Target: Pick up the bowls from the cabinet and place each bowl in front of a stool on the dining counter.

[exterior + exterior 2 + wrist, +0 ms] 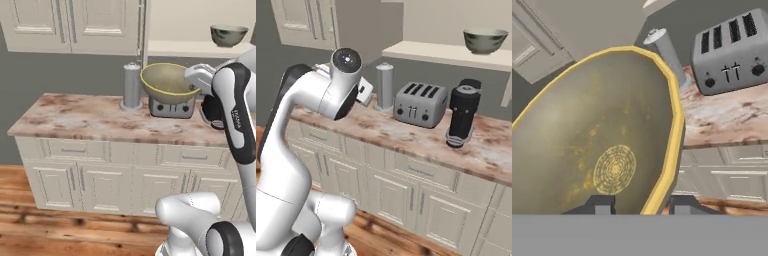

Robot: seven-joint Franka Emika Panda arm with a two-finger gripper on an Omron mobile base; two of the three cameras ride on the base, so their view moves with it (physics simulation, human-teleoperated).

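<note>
My gripper (194, 86) is shut on the right rim of the olive-yellow bowl (167, 82) and holds it tilted in the air in front of the toaster. In the hand view the yellow rim of this bowl (612, 140) passes between the two fingertips of the gripper (643, 206). The dark grey-green bowl (229, 35) (485, 40) stands upright on the pale shelf of the cabinet (200, 48) (446, 52), up and to the right of the hand. The stool and the dining counter are out of view.
A silver toaster (171, 106) (420, 104) (732, 50), a grey cylinder (132, 85) (384, 85) (667, 50) and a black appliance (463, 112) stand on the narrow marble-topped run of cream drawers (75, 117) (406, 132). Wooden floor lies below.
</note>
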